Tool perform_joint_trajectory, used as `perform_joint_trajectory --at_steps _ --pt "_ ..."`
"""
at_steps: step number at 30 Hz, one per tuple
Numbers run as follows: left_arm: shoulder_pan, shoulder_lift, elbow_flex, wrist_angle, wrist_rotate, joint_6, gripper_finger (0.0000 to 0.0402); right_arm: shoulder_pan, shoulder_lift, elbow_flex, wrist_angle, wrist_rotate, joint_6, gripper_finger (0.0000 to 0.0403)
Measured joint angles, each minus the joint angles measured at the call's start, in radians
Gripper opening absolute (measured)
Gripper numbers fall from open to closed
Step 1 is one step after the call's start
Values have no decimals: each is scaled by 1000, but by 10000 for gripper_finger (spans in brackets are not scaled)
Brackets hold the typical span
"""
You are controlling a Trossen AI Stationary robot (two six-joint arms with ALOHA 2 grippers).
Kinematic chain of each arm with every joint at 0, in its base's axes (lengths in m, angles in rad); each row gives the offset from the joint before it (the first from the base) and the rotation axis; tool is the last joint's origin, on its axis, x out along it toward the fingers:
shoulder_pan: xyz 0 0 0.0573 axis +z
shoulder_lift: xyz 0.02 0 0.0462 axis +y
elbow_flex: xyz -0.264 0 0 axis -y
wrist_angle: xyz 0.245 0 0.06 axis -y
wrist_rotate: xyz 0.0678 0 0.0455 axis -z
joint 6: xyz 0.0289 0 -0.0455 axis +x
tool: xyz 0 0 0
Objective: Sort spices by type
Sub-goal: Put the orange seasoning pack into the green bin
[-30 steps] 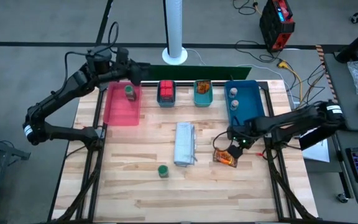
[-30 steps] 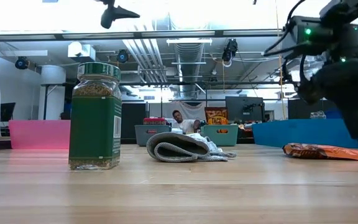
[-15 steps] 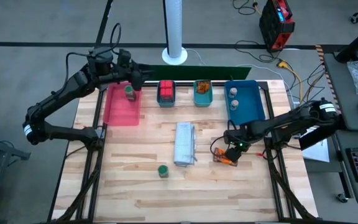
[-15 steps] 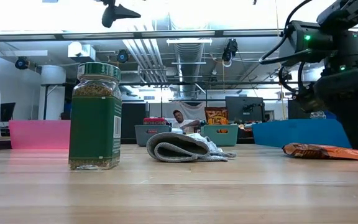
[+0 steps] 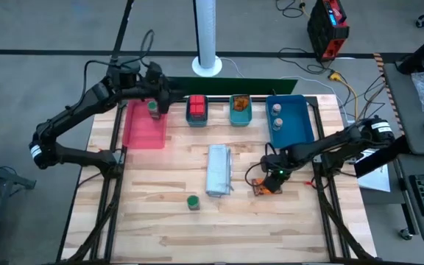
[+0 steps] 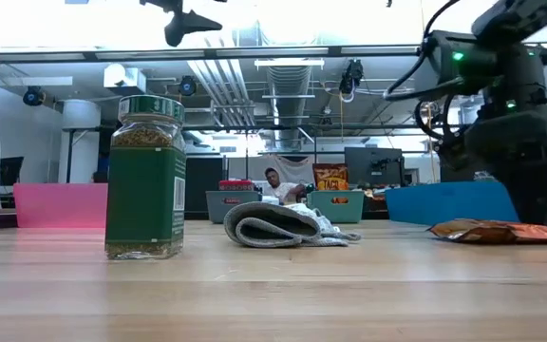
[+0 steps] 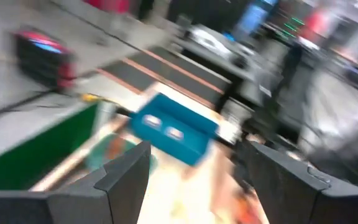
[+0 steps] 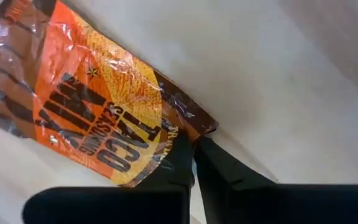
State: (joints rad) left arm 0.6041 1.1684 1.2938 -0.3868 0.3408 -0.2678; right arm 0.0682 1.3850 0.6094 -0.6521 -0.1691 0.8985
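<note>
A flat orange-red packet (image 8: 86, 106) lies on the wood table right of the middle, and my right gripper (image 5: 271, 179) stands over it, pointing down, shut on its edge. A green-lidded jar (image 5: 193, 202) stands upright on the table near the front. Another green-lidded jar (image 5: 153, 109) stands in the pink tray (image 5: 142, 131). My left gripper (image 7: 194, 180) hovers open above that tray's far right corner with nothing between its fingers. The red boxes (image 5: 196, 107), more orange packets (image 5: 240, 103) and two pale-lidded jars (image 5: 277, 116) sit in the far trays. My right gripper pinches the packet's dark crimped edge (image 8: 188, 127), close to a corner, between its two fingertips (image 8: 180, 152). The fingers come from above, pointing steeply down. The packet lies flat on the table (image 6: 492, 231), spread away from the fingers.
A long grey-white folded bundle (image 5: 218, 171) lies mid-table, between the loose jar and the packet. A grey tray, a teal tray (image 5: 241, 116) and a blue tray (image 5: 291, 121) stand in a row along the far edge beside the pink one. Bare wood lies along the near edge.
My right gripper has sunk onto the orange packet, shifting a little toward the table's left, and has shut on the packet's edge. The packet stays on the table. My left gripper has rolled a little above the pink tray and remains open.
</note>
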Motion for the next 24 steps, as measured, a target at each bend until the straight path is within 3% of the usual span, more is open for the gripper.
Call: perform_joint_trajectory --at_steps 5,10,18,24 --pt "-3 37 0 -52 280 94 247 9 -75 124 -175 116 -9 8" --pt "-6 100 0 -74 415 68 247 10 -113 303 -353 212 -47 8" --pt "-61 214 0 -29 405 155 247 7 -87 583 -471 539 -279 8" --pt "-120 280 0 187 397 108 247 -36 -63 688 -483 590 -439 8"
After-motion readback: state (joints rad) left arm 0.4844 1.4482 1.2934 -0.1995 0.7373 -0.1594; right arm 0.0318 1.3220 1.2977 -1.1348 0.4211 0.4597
